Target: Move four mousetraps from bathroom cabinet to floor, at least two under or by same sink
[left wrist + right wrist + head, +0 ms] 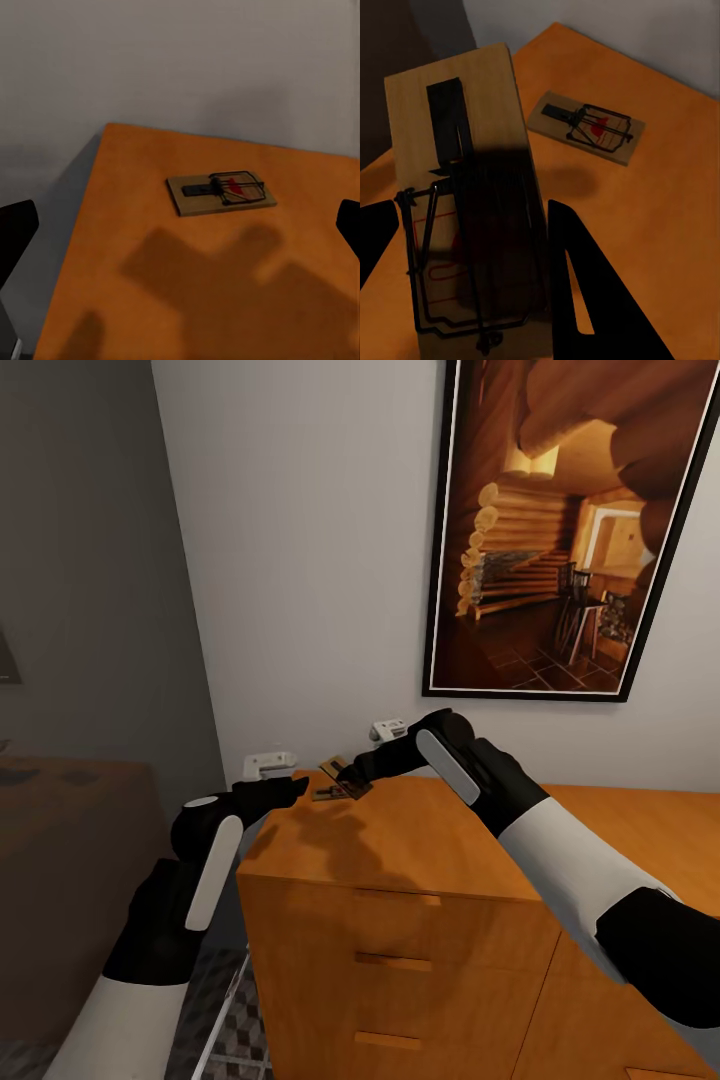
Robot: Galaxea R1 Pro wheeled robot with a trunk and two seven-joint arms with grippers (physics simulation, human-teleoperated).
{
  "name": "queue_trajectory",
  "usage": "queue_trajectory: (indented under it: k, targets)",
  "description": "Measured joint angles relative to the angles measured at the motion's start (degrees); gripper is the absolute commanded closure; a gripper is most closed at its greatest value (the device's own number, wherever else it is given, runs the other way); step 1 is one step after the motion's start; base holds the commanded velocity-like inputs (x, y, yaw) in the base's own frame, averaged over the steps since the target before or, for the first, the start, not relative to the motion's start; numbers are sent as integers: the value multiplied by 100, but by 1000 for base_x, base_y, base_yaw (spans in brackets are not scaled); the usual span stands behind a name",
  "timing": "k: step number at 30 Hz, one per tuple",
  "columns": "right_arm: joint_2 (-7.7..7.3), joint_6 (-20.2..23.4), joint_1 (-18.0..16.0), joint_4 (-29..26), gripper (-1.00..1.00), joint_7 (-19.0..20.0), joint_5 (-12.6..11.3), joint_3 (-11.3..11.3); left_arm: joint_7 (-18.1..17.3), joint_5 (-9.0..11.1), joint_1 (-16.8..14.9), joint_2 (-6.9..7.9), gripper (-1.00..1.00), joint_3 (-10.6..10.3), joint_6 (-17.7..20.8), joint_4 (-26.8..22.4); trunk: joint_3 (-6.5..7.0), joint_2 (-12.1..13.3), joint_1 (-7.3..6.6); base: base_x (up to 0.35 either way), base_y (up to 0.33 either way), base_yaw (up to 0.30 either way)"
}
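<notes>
Mousetraps number two: one (585, 127) lies flat near the cabinet's (400, 840) back left corner, the other (465, 202) is clamped in the right end effector (352, 772) just above it. Left end effector (290, 790) hovers off the left edge, fingers apart. Bare top stretches rightward.

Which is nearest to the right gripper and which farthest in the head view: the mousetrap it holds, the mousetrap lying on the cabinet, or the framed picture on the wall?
1. The held mousetrap, clamped in the right gripper itself.
2. The lying mousetrap, flat on the cabinet top just below the gripper, near the cabinet's left back corner.
3. The framed picture, high on the wall above and to the right.
</notes>
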Motion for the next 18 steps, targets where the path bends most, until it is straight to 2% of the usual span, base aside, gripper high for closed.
queue_trajectory:
  k: [12, 14, 16, 17, 18]
  targets:
    - [7, 0, 0, 0, 100, -34, 0, -2, -3, 21, 0, -4, -100, 43, -29, -4, 0, 0, 0, 0, 0, 0]
    - [-54, 5, 66, 69, 100, -101, 120, -71, -67, 86, 19, 62, -100, -20, -94, 60, 0, 0, 0, 0, 0, 0]
    - [-114, 5, 113, 134, 100, -167, 227, -11, -130, 137, 37, 127, -100, 28, -157, 124, 0, 0, 0, 0, 0, 0]
    - [-115, 5, 113, 167, 100, -196, 272, -11, -162, 139, 37, 159, -100, 28, -172, 133, 0, 0, 0, 0, 0, 0]
    - [-82, 5, 110, 199, 100, -225, 294, 21, -194, 160, 50, 126, -100, 60, -199, 115, 0, 0, 0, 0, 0, 0]
